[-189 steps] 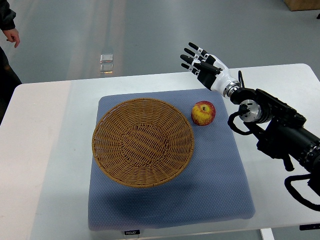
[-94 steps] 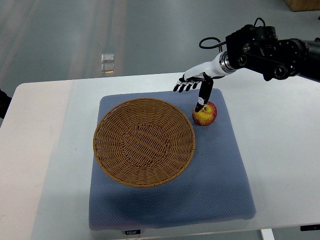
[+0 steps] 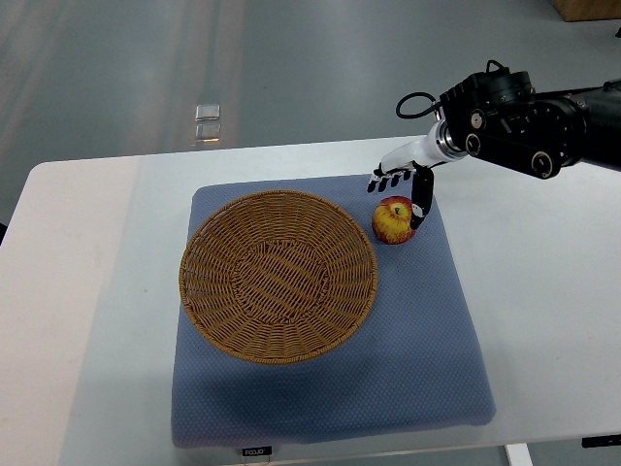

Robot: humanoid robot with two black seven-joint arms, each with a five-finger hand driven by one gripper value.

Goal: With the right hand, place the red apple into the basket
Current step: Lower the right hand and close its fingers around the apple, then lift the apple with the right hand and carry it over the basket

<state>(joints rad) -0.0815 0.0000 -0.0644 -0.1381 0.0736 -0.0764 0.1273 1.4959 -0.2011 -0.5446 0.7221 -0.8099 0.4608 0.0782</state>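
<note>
Views: one, top view only; no second view to share anything with.
Position: above the robot's own side of the bench (image 3: 87,291).
Facing: steeply down and forward, floor (image 3: 291,58) visible past the far edge.
Range: moderate; blue mat (image 3: 388,369) fully framed, bench cut off at right and bottom.
Arm entry: right arm (image 3: 543,131) from right edge.
</note>
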